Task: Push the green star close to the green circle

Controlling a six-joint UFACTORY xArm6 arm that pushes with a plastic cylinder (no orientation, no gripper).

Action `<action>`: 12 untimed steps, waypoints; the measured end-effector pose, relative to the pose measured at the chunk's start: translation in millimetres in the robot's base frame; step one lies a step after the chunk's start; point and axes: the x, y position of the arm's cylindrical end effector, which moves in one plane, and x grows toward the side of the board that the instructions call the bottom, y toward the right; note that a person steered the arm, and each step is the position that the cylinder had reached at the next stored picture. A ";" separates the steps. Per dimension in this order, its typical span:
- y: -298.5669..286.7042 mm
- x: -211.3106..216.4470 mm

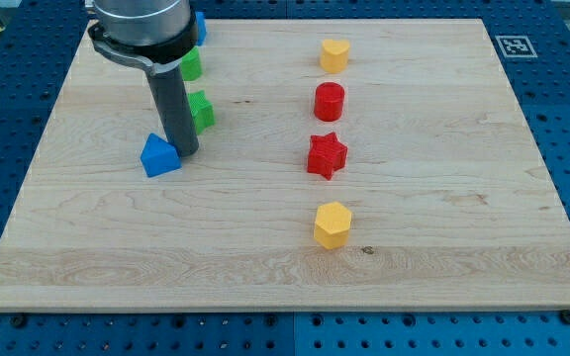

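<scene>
My tip (186, 150) rests on the bench (443, 247), grasping nothing, touching the blue block (158, 156). The green star (202, 110) sits just behind it, the green circle (191, 65) beyond. I should get under the star, then nudge gently toward the circle.

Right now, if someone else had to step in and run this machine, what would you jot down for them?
My tip: down on the board, right beside the blue block, on that block's right.
Green blocks: two, both partly hidden behind my rod. One sits just above my tip, at the rod's right edge; the other is a little farther up. I cannot tell from here which is the star and which the circle.
Done: they look close already, with a small gap between them.
Left: check the gap, nudge if needed.
Untouched on the right: yellow block, red cylinder, red star, yellow block.
</scene>
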 end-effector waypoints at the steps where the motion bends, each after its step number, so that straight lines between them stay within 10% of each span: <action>1: 0.0 -0.3; 9: 16.3 -49.7; 12: 14.2 40.3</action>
